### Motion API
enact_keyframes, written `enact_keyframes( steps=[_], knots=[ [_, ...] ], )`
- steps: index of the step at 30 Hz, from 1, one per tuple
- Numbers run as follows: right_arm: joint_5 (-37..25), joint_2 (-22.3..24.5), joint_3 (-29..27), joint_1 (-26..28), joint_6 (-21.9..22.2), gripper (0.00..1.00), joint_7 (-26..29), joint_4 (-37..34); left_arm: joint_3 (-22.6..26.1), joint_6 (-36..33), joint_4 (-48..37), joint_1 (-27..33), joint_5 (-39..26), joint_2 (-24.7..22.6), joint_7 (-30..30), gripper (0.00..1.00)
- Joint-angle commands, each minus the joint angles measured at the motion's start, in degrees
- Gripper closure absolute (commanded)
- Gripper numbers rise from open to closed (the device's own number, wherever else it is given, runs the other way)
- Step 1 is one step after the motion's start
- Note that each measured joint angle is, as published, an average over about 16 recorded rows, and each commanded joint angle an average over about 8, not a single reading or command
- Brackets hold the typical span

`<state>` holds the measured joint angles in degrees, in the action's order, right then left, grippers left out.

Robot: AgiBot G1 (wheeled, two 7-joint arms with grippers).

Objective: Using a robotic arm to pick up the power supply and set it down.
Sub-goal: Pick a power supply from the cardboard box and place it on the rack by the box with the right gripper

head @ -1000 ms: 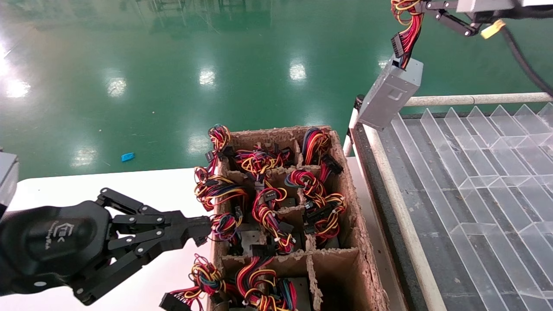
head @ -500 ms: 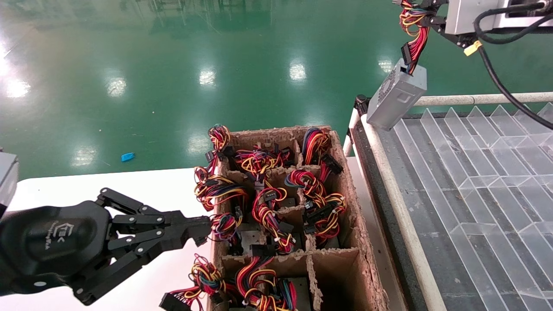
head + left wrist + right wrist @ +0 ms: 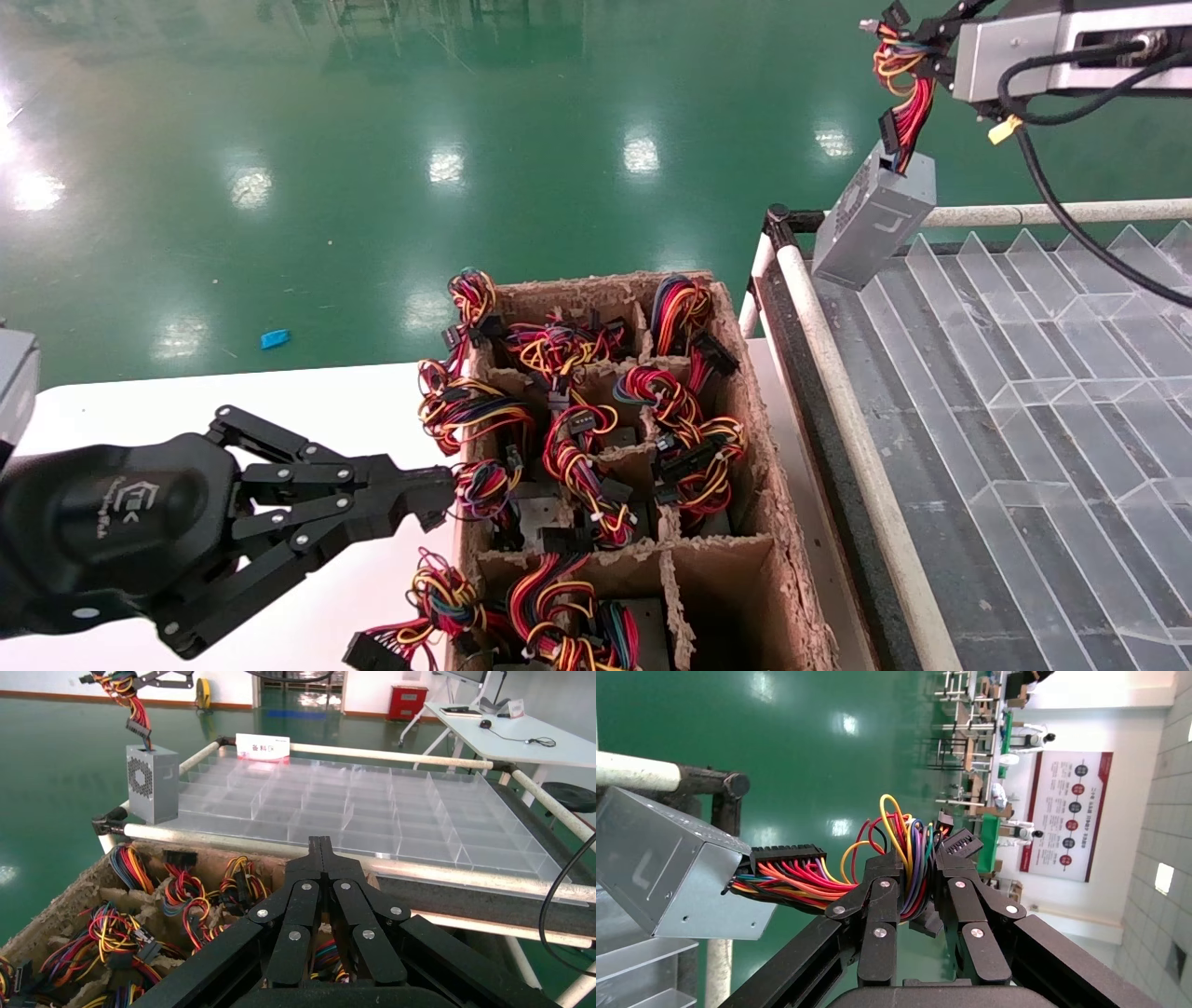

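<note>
Green floor behind, my right claw (image 3: 916,881) grips the power supply (image 3: 873,224) by its wires above the divider tray (image 3: 1024,373); setting down remains.

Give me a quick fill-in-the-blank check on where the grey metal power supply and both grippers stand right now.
1. The right gripper holds the grey metal power supply by its ____ bundle.
2. The power supply hangs over a corner of the clear compartment ____, not the brown cardboard box.
3. The black left gripper has its fingers ____ beside the cardboard box.
4. The power supply's perforated vent side shows in the ____ wrist view.

Missing words: wire; tray; shut; left
</note>
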<state>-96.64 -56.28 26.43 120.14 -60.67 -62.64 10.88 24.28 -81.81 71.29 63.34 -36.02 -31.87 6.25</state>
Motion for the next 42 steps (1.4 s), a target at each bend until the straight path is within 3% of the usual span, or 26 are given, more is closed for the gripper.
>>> enact_keyframes(
  steps=[1, 21, 42],
  knots=[
    [0.01, -0.29, -0.03, 0.18, 0.55, 1.0, -0.97, -1.35, 0.0, 0.0, 0.0, 0.0, 0.0, 0.0, 0.0, 1.0],
    [2.16, -3.62, -1.34, 0.79, -1.09, 1.0, -7.33, -7.52, 0.0, 0.0, 0.0, 0.0, 0.0, 0.0, 0.0, 1.0],
    [2.91, -7.1, -1.88, -2.06, 4.35, 1.0, -8.5, -10.75, 0.0, 0.0, 0.0, 0.0, 0.0, 0.0, 0.0, 1.0]
  ],
)
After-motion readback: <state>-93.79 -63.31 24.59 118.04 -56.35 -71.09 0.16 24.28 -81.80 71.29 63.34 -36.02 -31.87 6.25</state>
